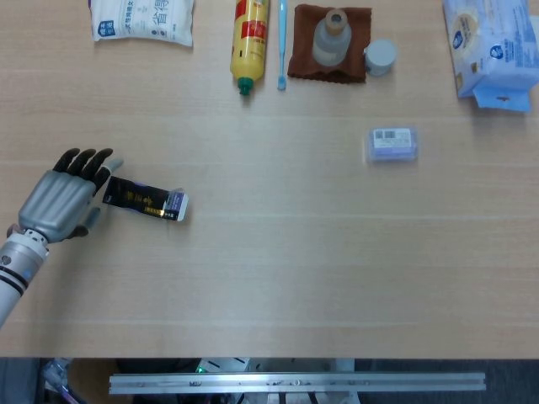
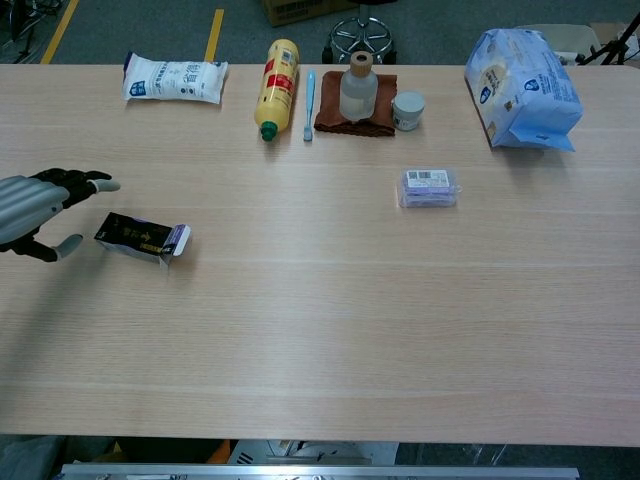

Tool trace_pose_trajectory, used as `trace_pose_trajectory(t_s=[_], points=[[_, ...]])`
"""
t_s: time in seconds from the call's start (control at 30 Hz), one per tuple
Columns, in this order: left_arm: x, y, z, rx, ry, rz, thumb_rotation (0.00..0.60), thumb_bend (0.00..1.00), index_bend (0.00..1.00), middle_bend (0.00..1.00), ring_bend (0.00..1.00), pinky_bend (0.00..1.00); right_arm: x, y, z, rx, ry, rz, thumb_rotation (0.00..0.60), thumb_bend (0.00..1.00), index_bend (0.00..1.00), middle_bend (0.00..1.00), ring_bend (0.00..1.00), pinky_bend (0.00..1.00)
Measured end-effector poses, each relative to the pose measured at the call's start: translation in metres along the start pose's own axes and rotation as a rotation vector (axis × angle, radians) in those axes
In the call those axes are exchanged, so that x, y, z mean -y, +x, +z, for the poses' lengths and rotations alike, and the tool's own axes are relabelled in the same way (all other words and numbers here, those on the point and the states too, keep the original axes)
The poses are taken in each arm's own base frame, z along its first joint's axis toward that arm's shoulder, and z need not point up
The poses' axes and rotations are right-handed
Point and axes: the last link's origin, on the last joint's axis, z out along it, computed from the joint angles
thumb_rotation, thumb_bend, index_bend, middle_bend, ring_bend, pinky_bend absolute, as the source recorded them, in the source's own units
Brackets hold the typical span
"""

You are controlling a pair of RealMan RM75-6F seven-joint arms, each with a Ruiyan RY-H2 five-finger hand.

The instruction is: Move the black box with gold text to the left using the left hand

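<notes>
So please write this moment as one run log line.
phase: reach | left hand: open, beside black box, no grasp | right hand: not visible
</notes>
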Motion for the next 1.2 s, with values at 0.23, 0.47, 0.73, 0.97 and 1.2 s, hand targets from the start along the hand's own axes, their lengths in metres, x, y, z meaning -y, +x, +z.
trace_pose_trajectory(t_s=[0.23,0.47,0.73,0.97,1.2], points=[[0.004,-0.001,0.007,0.001,0.017,0.053,0.6,0.48,0.0,0.0,0.0,0.02,-0.001,-0.001,0.0,0.004,-0.004,0.003,0.6,0.04,0.18,0.14,0.11,0.17],[0.01,-0.001,0.008,0.006,0.042,0.066,0.6,0.45,0.0,0.0,0.0,0.02,-0.002,-0.004,-0.001,0.011,-0.01,0.008,0.6,0.04,0.18,0.14,0.11,0.17],[0.014,0.007,0.005,-0.026,0.063,0.034,0.6,0.18,0.0,0.0,0.0,0.02,-0.002,-0.005,-0.001,0.014,-0.012,0.011,0.6,0.04,0.18,0.14,0.11,0.17],[0.015,0.008,0.003,-0.024,0.069,0.052,0.6,0.16,0.0,0.0,0.0,0.02,-0.001,-0.007,0.0,0.021,-0.01,0.01,0.6,0.04,0.18,0.14,0.11,0.17],[0.013,0.002,0.01,0.004,0.064,0.061,0.6,0.16,0.0,0.0,0.0,0.02,-0.001,-0.007,0.0,0.024,-0.012,0.01,0.6,0.04,0.18,0.14,0.11,0.17]])
